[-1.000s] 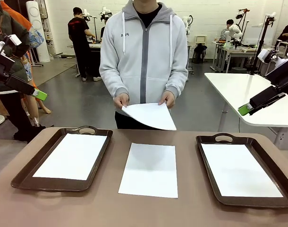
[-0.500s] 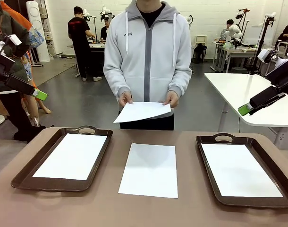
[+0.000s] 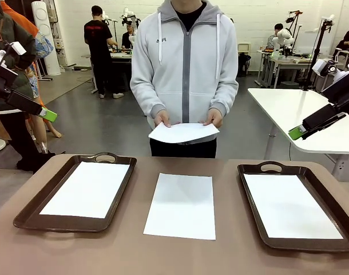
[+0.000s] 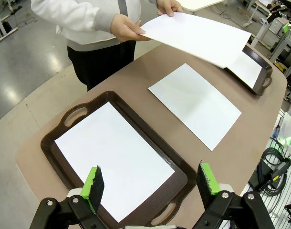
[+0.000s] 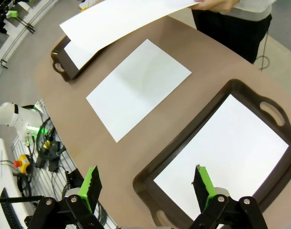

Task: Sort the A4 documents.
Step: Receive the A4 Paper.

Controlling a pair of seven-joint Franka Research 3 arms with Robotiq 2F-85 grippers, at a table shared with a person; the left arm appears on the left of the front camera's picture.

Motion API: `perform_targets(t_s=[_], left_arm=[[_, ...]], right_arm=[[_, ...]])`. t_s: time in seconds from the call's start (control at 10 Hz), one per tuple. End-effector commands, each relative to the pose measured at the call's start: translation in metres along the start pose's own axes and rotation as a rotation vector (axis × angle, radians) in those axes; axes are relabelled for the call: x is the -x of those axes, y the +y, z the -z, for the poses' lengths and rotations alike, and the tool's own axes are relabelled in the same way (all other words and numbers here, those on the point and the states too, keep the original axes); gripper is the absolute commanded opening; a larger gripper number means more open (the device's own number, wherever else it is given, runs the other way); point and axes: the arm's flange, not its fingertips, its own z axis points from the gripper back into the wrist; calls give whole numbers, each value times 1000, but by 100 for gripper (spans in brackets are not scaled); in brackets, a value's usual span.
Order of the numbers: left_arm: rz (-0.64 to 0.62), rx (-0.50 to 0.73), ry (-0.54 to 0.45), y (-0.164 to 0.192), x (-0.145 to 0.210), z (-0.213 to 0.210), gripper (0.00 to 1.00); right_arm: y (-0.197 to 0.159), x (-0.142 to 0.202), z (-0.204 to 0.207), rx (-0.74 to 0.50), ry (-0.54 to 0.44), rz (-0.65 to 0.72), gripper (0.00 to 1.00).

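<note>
One sheet (image 3: 86, 189) lies in the left tray (image 3: 48, 186), a second sheet (image 3: 292, 206) in the right tray (image 3: 306, 244), a third sheet (image 3: 181, 205) bare on the brown tabletop (image 3: 134, 252) between. Beyond, a person's hands (image 3: 162, 119) hold a fourth sheet (image 3: 183, 132) level. Left tool (image 4: 150, 181) and right tool (image 5: 148, 183) hang high, spread, empty.

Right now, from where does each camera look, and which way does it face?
Front view: between the arms, facing across the table at the person holding a sheet; left gripper and right gripper at the edges.
Left wrist view: above the left tray, looking down towards the person; own open fingers below.
Right wrist view: above the right tray, looking down; own open fingers below.
Shared: all show the middle sheet.
</note>
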Motion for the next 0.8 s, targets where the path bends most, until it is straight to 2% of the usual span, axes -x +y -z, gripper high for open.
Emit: perform_targets(t_s=[0.0,0.7], left_arm=[[14,-4,7,0,1,1,100],[14,-4,7,0,1,1,100]], right_arm=[[-1,0,1,1,1,2,100],[-1,0,1,1,1,2,100]])
